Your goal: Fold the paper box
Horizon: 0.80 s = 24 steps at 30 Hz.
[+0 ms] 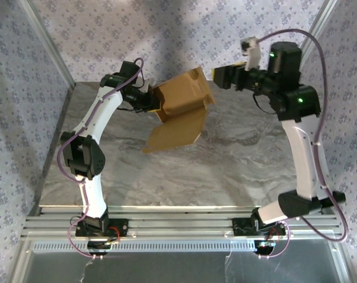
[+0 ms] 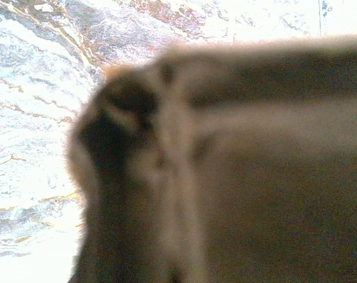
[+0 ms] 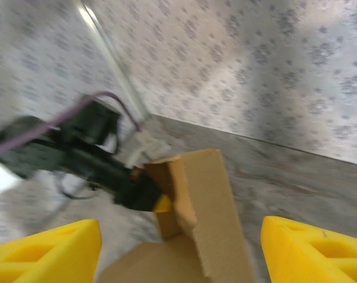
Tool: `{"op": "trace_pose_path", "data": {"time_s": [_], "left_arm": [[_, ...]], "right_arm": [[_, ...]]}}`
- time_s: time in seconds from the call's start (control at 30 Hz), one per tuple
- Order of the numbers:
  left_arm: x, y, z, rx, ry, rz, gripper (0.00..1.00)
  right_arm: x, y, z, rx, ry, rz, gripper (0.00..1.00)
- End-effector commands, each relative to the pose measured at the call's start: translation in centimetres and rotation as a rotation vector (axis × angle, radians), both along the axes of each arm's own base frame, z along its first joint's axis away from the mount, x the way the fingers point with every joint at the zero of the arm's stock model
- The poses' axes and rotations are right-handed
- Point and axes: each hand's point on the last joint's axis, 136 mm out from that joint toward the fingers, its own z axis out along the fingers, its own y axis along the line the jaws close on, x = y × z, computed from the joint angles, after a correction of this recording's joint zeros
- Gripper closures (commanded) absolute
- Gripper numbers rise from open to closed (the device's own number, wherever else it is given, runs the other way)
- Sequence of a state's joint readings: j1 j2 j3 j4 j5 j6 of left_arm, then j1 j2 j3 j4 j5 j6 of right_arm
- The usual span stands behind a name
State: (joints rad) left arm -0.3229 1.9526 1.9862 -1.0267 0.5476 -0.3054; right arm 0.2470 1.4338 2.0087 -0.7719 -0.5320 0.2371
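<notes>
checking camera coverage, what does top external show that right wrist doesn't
Top external: left arm and right arm whole, and the full outline of the tan-brown thin cardboard box. Right wrist: the yellow right jaws close up, wide open, gaps either side of the box. Both: the left jaws shut on the box above the grey marbled table.
</notes>
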Motion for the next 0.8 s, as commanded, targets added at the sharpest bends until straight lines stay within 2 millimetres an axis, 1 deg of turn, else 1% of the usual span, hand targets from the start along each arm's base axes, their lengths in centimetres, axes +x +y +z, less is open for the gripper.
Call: {"op": "trace_pose_path", "data": {"time_s": [0.0, 0.07, 0.1, 0.13, 0.17, 0.27, 0.43, 0.53, 0.57, 0.67, 0.7, 0.77], "left_arm": [[-0.8, -0.3, -0.1, 0.002, -0.002, -0.045, 1.0], [-0.9, -0.4, -0.1, -0.008, -0.003, -0.061, 1.0], [-1.0, -0.5, 0.0, -0.011, -0.003, -0.069, 1.0], [-1.0, -0.6, -0.1, -0.013, -0.002, -0.076, 1.0], [-1.1, -0.6, -0.1, -0.018, 0.0, -0.083, 1.0], [-1.4, -0.9, 0.1, -0.031, 0.003, -0.1, 1.0], [-1.6, -1.0, 0.1, -0.041, 0.011, -0.112, 1.0], [-1.7, -1.0, 0.0, -0.041, 0.015, -0.113, 1.0], [-1.6, -0.9, 0.0, -0.04, 0.015, -0.112, 1.0], [-1.6, -0.9, -0.1, -0.037, 0.019, -0.11, 1.0], [-1.6, -0.9, -0.2, -0.037, 0.021, -0.109, 1.0], [-1.5, -1.0, -0.1, -0.039, 0.017, -0.109, 1.0]], "right_arm": [[-0.6, 0.9, 0.0, 0.246, 0.139, 0.206, 0.31], [0.8, 0.5, -1.7, 0.28, 0.196, 0.232, 0.35], [1.2, 0.5, -2.3, 0.281, 0.21, 0.244, 0.36], [1.8, 0.7, -3.4, 0.27, 0.228, 0.251, 0.38], [2.4, 0.9, -4.5, 0.258, 0.25, 0.254, 0.39], [3.5, 1.1, -6.8, 0.248, 0.303, 0.282, 0.37], [4.2, 1.2, -8.3, 0.235, 0.321, 0.31, 0.35], [3.7, 2.3, -8.7, 0.23, 0.331, 0.354, 0.35], [3.6, 2.7, -9.1, 0.22, 0.342, 0.361, 0.35], [3.4, 3.2, -9.5, 0.207, 0.338, 0.372, 0.36], [3.2, 3.2, -10.0, 0.205, 0.364, 0.368, 0.36], [3.2, 3.3, -10.4, 0.181, 0.363, 0.352, 0.37]]}}
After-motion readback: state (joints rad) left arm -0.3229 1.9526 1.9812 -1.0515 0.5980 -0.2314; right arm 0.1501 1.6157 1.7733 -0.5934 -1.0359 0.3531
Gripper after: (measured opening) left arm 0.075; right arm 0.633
